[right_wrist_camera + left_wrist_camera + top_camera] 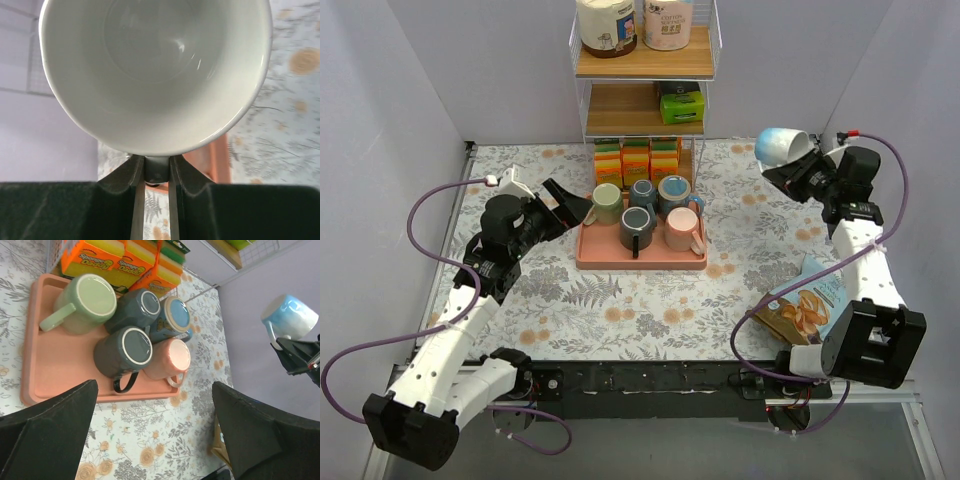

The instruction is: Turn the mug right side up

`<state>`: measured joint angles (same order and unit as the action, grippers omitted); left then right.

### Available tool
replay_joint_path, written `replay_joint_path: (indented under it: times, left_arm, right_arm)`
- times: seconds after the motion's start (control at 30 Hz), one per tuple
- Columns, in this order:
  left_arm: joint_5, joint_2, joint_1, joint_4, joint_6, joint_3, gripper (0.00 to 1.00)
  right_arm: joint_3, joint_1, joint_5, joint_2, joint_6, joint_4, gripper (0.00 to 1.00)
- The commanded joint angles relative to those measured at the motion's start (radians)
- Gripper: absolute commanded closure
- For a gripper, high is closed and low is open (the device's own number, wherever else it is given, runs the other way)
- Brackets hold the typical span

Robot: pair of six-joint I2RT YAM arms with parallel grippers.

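Observation:
A light blue and white mug (779, 146) hangs in the air at the far right, tilted, with its base pointing to the left and somewhat down. My right gripper (800, 166) is shut on its handle. In the right wrist view the mug's white inside (155, 65) faces the camera, and the gripper (156, 169) pinches the handle just below the rim. The mug also shows in the left wrist view (289, 316). My left gripper (576, 206) is open and empty just left of the pink tray (640, 262), and in its own view it (155, 440) hovers above the tablecloth.
Several mugs stand bottom up on the tray (55, 380): green (607, 203), two dark grey, blue and pink (682, 228). A wire shelf rack (645, 95) with sponge packs stands behind it. A snack bag (806, 305) lies at the near right. Walls close in on both sides.

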<state>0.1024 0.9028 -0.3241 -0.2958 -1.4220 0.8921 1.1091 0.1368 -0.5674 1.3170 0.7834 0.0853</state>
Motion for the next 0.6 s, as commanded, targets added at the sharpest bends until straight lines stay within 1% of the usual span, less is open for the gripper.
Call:
replay_joint_path:
  times: [0.0, 0.07, 0.17, 0.33, 0.43, 0.47, 0.5, 0.57]
  left_arm:
    - [-0.067, 0.008, -0.003, -0.045, 0.073, 0.067, 0.02]
    - [-0.064, 0.015, -0.003, -0.055, 0.081, 0.073, 0.02]
    - [-0.049, 0.030, -0.003, -0.060, 0.087, 0.077, 0.02]
    - [-0.009, 0.067, -0.003, -0.062, 0.092, 0.085, 0.02]
    - [0.000, 0.093, -0.001, -0.063, 0.098, 0.088, 0.02]
    - [0.002, 0.102, -0.001, -0.062, 0.100, 0.087, 0.02]
    - [0.005, 0.107, -0.003, -0.062, 0.103, 0.090, 0.02]
    - [0.014, 0.120, -0.001, -0.062, 0.106, 0.091, 0.02]
  right_arm:
    - [0.086, 0.072, 0.029, 0.033, -0.142, 0.105, 0.99]
    - [0.135, 0.078, 0.075, 0.083, -0.205, 0.172, 0.99]
    - [0.175, 0.080, 0.144, 0.142, -0.278, 0.227, 0.99]
    - [0.205, 0.060, 0.228, 0.224, -0.364, 0.275, 0.99]
    - [0.264, -0.005, 0.320, 0.269, -0.438, 0.333, 0.99]
    - [0.279, -0.052, 0.342, 0.281, -0.476, 0.347, 0.99]
    - [0.314, -0.078, 0.397, 0.294, -0.496, 0.364, 0.99]
    - [0.348, -0.135, 0.458, 0.335, -0.549, 0.415, 0.99]
